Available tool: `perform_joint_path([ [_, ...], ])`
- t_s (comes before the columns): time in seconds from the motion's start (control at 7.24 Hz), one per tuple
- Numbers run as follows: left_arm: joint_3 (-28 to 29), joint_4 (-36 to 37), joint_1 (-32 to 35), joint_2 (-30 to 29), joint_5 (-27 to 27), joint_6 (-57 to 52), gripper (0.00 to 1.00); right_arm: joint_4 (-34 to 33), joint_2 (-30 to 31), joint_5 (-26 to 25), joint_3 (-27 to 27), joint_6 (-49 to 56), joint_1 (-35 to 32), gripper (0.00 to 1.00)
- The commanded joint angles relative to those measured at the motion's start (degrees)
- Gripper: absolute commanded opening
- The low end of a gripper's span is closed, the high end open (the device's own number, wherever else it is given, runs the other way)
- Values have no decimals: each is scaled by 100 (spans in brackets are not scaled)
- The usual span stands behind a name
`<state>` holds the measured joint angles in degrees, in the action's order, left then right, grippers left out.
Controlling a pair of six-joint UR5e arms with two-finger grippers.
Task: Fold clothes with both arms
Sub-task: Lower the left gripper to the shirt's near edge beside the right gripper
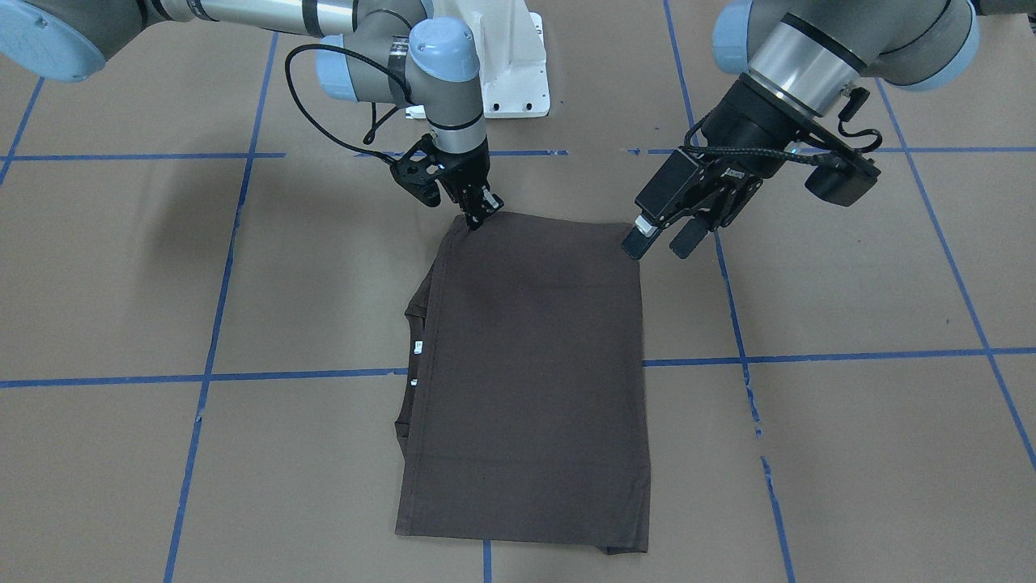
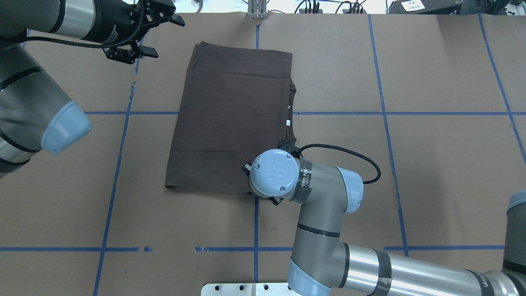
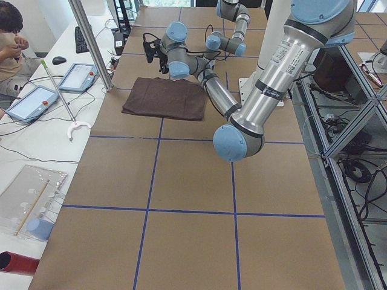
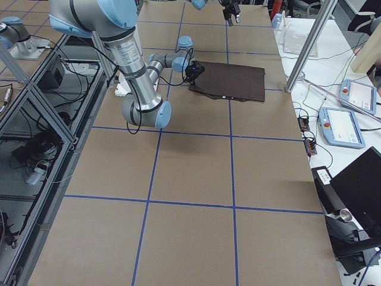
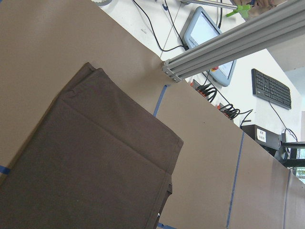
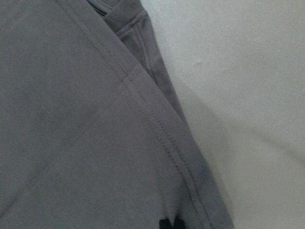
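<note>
The dark grey-brown T-shirt (image 1: pixel 534 364) lies folded in a flat rectangle on the brown table and also shows in the overhead view (image 2: pixel 234 123). Its collar and white neck tags (image 1: pixel 418 348) peek out at one long edge. My right gripper (image 1: pixel 477 217) is down at the shirt's corner nearest the base, and its fingers look shut on the hem. In the right wrist view the cloth (image 6: pixel 86 119) fills the left of the frame, with dark fingertips (image 6: pixel 167 223) at the bottom. The wrist hides this gripper in the overhead view. My left gripper (image 1: pixel 660 243) is open and empty, raised above the other near corner.
The white pedestal base (image 1: pixel 514 65) stands behind the shirt. Blue tape lines (image 1: pixel 809 356) grid the table. An aluminium post (image 5: pixel 238 38) and tablets (image 3: pixel 78 75) stand along the far edge. An operator (image 3: pixel 12 30) sits there.
</note>
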<state>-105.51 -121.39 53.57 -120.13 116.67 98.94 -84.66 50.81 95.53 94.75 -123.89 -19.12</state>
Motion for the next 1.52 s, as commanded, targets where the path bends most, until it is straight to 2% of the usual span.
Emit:
perform_joint_path([
  [0.0,-31,-16,-170,253,-257,20,98,-332,690,63,988,190,39,0],
  [0.28,-249,45,-896,803,-1220,3,98,-341,1000,71,1465,199,127,0],
  [0.55,-426,255,-2002,1315,-2274,81,98,-542,1010,63,1581,199,197,0],
  [0.69,-444,648,-2530,1308,-2602,551,98,-552,1010,63,1590,199,198,0],
  [0.83,-462,921,-2831,1229,-2788,756,95,-543,1010,63,1590,199,198,0],
  [1.38,-339,942,-3351,1237,-2878,996,89,-543,1001,36,1607,199,198,0],
])
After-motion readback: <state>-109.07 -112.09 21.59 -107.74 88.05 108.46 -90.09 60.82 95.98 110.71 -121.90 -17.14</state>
